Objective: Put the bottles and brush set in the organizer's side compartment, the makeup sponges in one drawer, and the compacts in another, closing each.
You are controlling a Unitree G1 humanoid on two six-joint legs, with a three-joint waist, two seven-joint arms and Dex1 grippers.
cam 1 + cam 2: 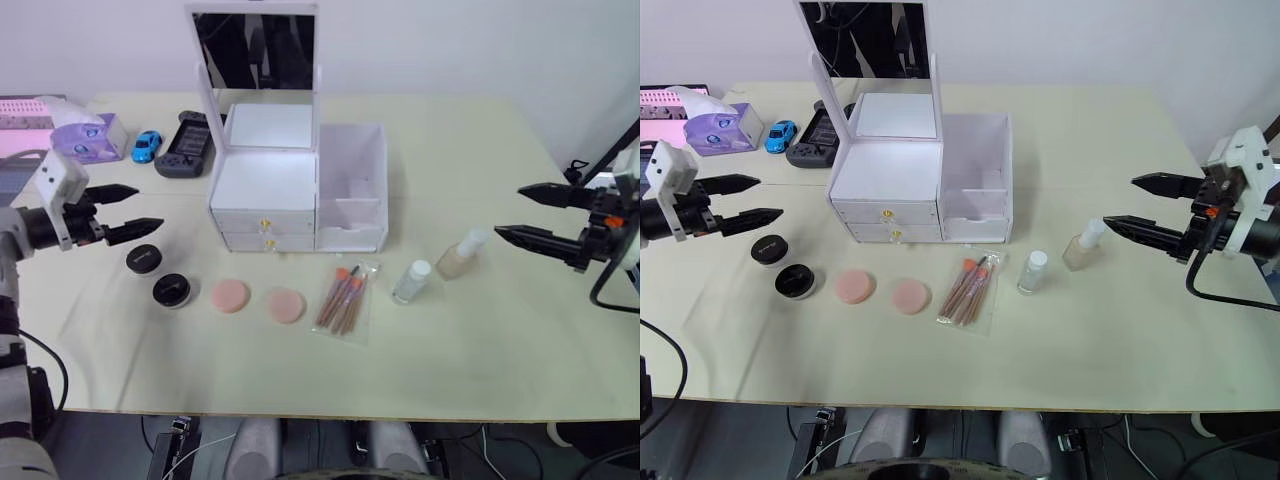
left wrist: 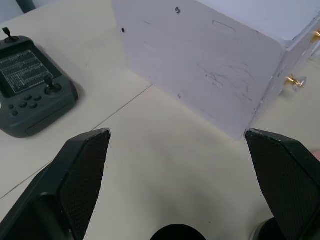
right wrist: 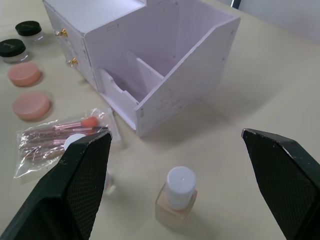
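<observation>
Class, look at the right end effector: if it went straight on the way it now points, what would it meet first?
Most likely the organizer's side compartment; the beige bottle stands lower than the open fingers of the right end effector. Height is uncertain.

Bright, even light, soft faint shadows on the table (image 1: 480, 340), sharp focus throughout.

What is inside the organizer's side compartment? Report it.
The side compartment holds only its own white divider and small inner shelf; no bottles or brushes are in it. Its floor behind the front wall is hidden.
</observation>
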